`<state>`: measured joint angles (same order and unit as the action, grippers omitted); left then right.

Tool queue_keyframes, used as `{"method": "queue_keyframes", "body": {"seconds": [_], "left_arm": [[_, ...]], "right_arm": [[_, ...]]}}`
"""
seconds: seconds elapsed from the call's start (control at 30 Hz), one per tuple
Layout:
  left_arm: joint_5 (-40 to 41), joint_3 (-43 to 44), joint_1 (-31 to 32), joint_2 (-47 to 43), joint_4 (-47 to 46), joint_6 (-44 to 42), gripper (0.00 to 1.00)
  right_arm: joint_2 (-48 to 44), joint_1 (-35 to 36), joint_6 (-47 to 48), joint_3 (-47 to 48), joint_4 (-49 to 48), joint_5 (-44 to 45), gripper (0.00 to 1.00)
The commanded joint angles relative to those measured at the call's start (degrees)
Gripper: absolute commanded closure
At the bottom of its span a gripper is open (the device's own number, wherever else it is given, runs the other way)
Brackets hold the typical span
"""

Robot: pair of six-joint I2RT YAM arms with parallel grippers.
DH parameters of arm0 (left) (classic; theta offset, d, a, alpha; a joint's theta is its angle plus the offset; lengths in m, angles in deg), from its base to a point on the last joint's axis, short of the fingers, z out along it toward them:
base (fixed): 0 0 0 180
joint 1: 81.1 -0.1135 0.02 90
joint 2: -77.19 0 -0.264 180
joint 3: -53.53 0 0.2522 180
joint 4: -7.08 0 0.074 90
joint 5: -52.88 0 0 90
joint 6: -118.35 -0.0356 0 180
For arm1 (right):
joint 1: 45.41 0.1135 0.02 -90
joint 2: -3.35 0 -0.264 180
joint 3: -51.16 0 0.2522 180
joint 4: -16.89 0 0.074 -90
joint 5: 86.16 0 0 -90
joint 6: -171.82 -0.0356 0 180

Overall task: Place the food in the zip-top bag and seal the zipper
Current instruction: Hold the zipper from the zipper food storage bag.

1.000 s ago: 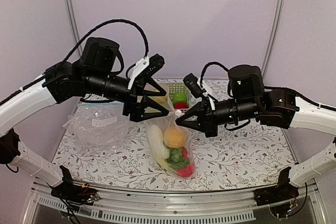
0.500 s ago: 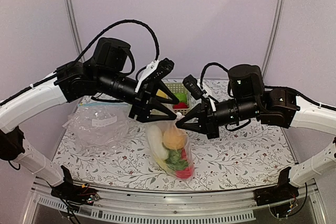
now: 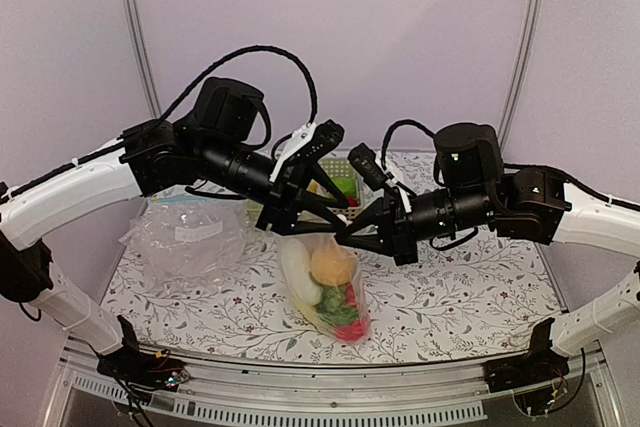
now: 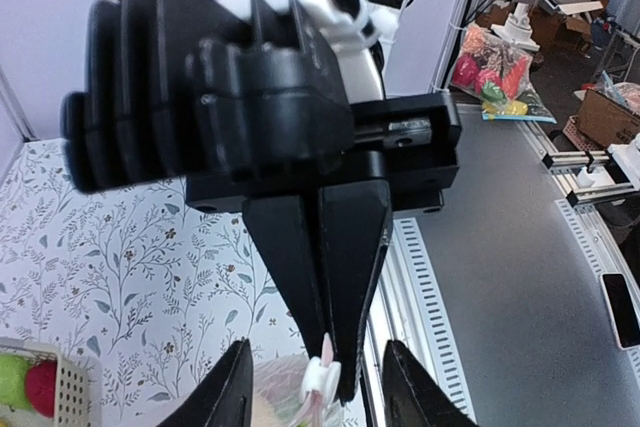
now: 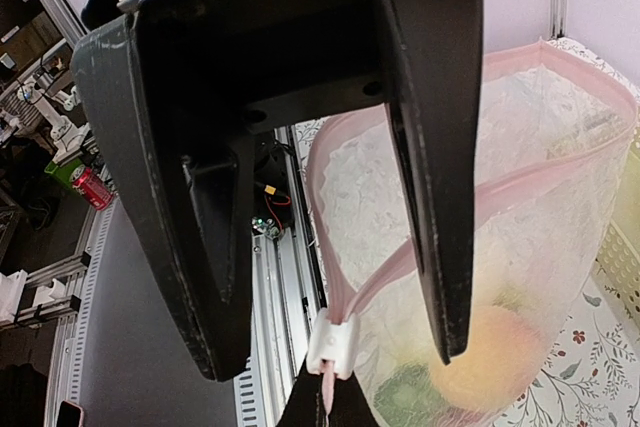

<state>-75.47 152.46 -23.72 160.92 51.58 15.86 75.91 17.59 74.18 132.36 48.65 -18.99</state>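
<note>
The zip-top bag [image 3: 325, 282] hangs upright with its bottom on the table, holding the food: an orange peach [image 3: 332, 264], a white oblong piece [image 3: 298, 272], and green and red pieces. My right gripper [image 3: 345, 233] is shut on the end of the pink zipper [image 5: 400, 257], just beside the white slider [image 5: 333, 342]. In the right wrist view its shut tips [image 5: 330, 409] pinch that strip. My left gripper [image 3: 333, 217] is open, its fingers [image 4: 236, 387] on either side of the slider [image 4: 322, 377]. The bag's mouth gapes open beyond the slider.
A white basket [image 3: 340, 183] with a green and a red fruit stands behind the grippers; it also shows in the left wrist view [image 4: 62, 392]. A second clear bag with a white label [image 3: 185, 232] lies at the left. The table's metal front rail [image 3: 320, 387] runs along the near edge.
My left arm has swung right and down towards the right gripper, bringing its open fingers around the slider. The right gripper has stayed still, still holding the bag's end.
</note>
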Motion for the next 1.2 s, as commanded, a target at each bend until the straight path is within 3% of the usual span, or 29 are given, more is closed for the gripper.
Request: {"method": "queue_keyframes", "body": {"seconds": [0.0, 0.43, 1.17], "left_arm": [[0.1, 0.9, 0.7, 0.5, -0.1, -0.9, 0.58], [0.6, 0.8, 0.7, 0.7, 2.5, -1.8, 0.66], [1.2, 2.3, 0.5, 0.8, 5.0, -2.2, 0.89]], "right_arm": [[-0.7, 0.4, 0.4, 0.6, -0.1, 0.6, 1.0], [-1.1, 0.4, 0.4, 0.5, -0.3, 1.0, 1.0], [-2.8, 0.3, 0.0, -1.1, -1.3, 5.6, 1.0]]}}
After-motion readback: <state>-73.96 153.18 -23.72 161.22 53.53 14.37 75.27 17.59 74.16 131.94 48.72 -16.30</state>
